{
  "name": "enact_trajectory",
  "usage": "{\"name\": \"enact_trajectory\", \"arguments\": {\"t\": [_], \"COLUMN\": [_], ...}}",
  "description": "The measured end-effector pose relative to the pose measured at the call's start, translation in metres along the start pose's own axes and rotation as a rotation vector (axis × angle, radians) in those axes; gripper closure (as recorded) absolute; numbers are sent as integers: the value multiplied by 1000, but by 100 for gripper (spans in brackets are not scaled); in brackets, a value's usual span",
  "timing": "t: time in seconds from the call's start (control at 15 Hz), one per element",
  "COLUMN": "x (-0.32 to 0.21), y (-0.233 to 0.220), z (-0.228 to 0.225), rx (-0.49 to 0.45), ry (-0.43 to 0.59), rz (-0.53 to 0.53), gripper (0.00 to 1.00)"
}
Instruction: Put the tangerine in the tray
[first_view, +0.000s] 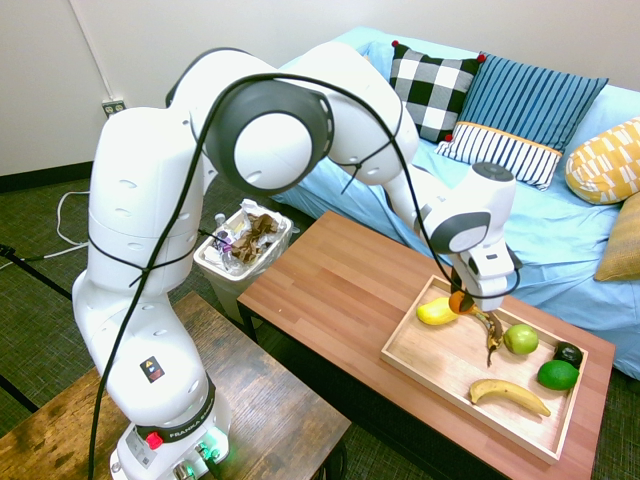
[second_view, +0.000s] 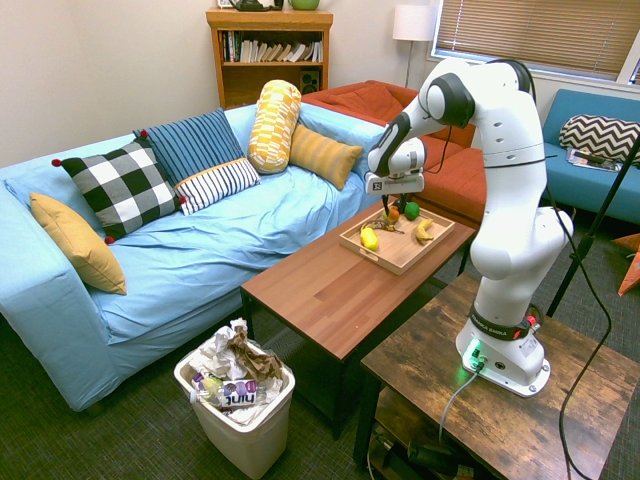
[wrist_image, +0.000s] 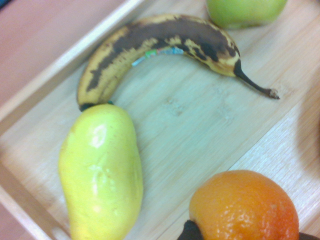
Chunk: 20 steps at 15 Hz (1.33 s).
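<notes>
A: Status on the tangerine?

B: It's in the tool, fingers closed on it. Tool points down over the tray, at the end nearest the sofa. The fruit is well above the tray floor.

A: Wrist view confirm?

B: Yes. Tangerine fills the bottom edge, bare tray wood right behind it. Yellow mango-shaped fruit lies just beside it, and a heavily browned banana curves past that fruit's end, close to the rim. Green apple just clipped at the frame edge.

A: What else is in the tray?

B: From the first exterior view: the yellow fruit beside the tool, green apple, lime, a dark avocado-like item in the corner, and a cleaner yellow banana along the front rim. All apart from the tangerine except the yellow fruit, which is close.

A: Tray position?

B: On the red-brown worktop, at the end away from the white trash bin. Bin sits on the floor at the other end, full of wrappers.
</notes>
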<state>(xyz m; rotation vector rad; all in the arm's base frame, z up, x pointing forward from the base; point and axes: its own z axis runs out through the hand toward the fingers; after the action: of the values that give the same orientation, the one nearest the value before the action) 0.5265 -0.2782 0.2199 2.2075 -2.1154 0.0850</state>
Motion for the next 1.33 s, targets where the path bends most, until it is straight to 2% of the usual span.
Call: {"name": "enact_trajectory", "arguments": {"t": [0.27,0.6,0.67,1.33], "x": [-3,-4,-3,12], "y": [3,1,1,8], "z": [62,109,112,112], "rx": [-80,-123,-123,-101], "ry": [-32,-57,-60,-94], "rz": [15,20,19,1], "gripper": [100,100,0,0]}}
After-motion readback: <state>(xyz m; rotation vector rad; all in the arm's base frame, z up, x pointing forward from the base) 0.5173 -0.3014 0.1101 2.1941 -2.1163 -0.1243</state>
